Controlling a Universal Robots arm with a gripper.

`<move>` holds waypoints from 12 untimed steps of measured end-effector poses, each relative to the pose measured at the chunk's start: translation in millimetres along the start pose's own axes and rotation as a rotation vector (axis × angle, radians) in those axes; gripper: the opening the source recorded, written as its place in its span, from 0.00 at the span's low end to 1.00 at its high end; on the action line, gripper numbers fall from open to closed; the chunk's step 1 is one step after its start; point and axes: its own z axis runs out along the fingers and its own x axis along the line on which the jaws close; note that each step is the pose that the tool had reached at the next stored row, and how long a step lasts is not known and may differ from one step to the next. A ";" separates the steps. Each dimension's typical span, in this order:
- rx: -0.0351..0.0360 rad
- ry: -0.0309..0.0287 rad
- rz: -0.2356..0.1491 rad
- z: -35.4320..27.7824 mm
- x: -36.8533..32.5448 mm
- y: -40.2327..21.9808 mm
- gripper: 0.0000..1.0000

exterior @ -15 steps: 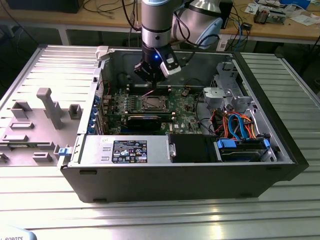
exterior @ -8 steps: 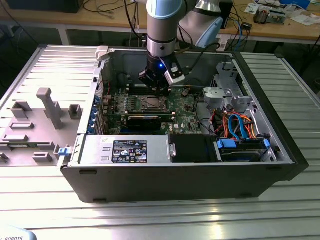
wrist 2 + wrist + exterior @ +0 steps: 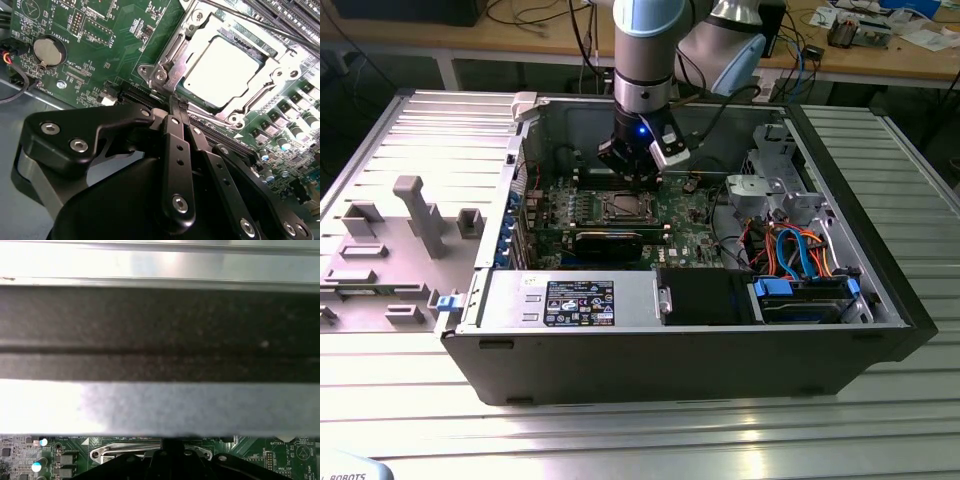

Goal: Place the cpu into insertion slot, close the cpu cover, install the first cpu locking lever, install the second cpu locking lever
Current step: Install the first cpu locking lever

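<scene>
Closed gripper (image 3: pixel 175 102) inside open computer case (image 3: pixel 880 300), fingertips together just beside the cover (image 3: pixel 165 75) edge, cpu (image 3: pixel 222 70) seated in slot just beyond, framed by cover, motherboard (image 3: pixel 110 45) around it.

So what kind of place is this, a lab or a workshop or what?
Most likely a robotics lab or assembly test cell: an open computer case lies on a ribbed metal table, with a wooden workbench strewn with cables behind it.

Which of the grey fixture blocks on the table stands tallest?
The T-topped grey post at the exterior view's left; the other grey blocks around it sit low.
</scene>
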 end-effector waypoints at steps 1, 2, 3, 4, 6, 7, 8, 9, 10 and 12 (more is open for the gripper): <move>0.0001 0.0000 0.000 0.0 0.0 0.0 0.11; 0.0007 0.0002 0.000 -0.1 0.0 0.0 0.11; 0.0013 0.0003 0.000 -0.1 0.0 -0.1 0.11; 0.0018 0.0004 0.000 -0.1 0.0 -0.1 0.11; 0.0028 0.0004 0.000 0.3 -0.4 0.0 0.11; 0.0031 0.0004 0.000 1.0 -0.7 -0.1 0.11; 0.0037 0.0006 0.000 1.4 -0.9 -0.1 0.11; 0.0042 0.0006 0.000 1.7 -1.1 -0.1 0.11; 0.0057 0.0009 0.000 2.0 -1.1 -0.2 0.11; 0.0078 0.0010 0.000 2.2 -1.2 -0.3 0.11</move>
